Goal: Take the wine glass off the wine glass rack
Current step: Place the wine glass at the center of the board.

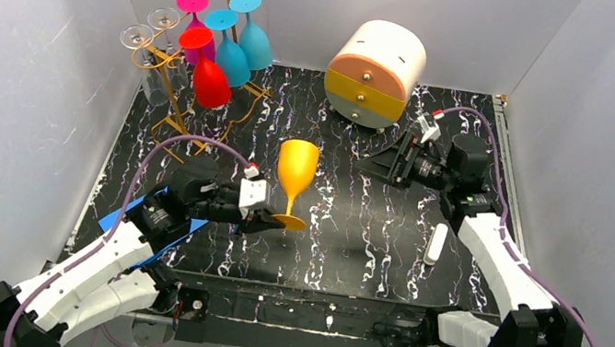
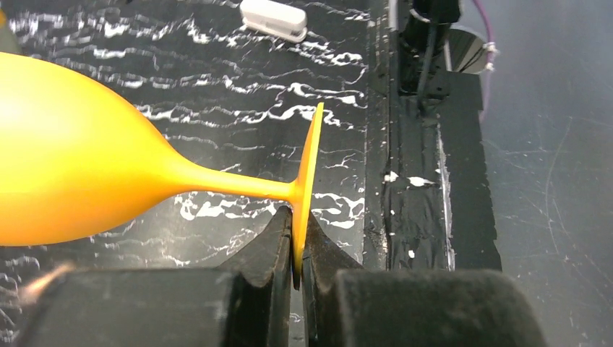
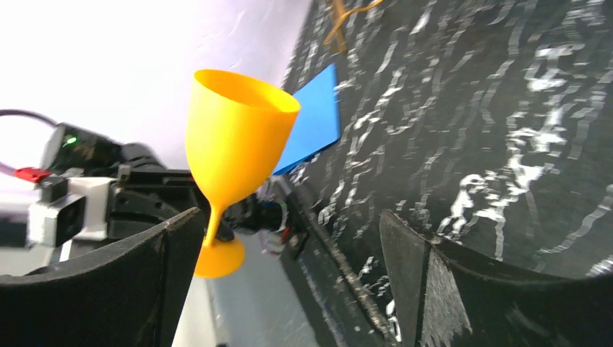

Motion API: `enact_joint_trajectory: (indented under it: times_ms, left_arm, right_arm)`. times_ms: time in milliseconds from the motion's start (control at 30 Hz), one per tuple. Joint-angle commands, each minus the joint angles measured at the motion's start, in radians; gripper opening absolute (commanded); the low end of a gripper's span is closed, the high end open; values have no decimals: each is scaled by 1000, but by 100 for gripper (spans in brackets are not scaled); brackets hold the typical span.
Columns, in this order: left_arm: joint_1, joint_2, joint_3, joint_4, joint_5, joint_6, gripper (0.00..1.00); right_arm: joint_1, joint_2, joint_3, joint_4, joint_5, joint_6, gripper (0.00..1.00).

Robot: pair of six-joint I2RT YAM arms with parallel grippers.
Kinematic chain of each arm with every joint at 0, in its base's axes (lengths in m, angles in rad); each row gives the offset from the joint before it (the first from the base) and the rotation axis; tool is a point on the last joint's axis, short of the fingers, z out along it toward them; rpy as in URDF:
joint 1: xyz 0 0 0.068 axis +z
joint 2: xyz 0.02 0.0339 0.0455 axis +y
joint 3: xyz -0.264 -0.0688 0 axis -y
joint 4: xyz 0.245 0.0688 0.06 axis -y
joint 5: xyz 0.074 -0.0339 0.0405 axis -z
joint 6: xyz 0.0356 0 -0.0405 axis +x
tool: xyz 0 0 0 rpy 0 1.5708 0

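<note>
- Left end effector (image 2: 298,242): clenched on the foot rim of the orange-yellow wine glass (image 1: 296,167), one finger on each face of the foot.
- Wine glass: upright, with its bowl above the left fingertips. The foot is held clear of the surface (image 1: 366,248).
- Wine glass rack (image 1: 170,87): well apart, beyond and left of the left end effector, with other glasses (image 1: 211,79) hanging on it.
- Right end effector (image 3: 289,224): released, jaws wide, holding nothing, with the wine glass well ahead of it.

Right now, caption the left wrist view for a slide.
Left gripper shut on the foot of the yellow wine glass, black marbled table behind.
</note>
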Motion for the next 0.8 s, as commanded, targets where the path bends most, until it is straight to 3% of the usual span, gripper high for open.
enact_joint_trajectory:
  times_ms: [0,300,767]
  left_arm:
    - [-3,-38,-22,56,160,64,0]
    - [-4,18,-1,69,302,74,0]
    - [-3,63,26,65,370,94,0]
  right_arm:
    - [0,84,94,167,-288,85,99]
    - [18,201,215,242,-406,170,88]
    - [161,332,344,65,-506,120,69]
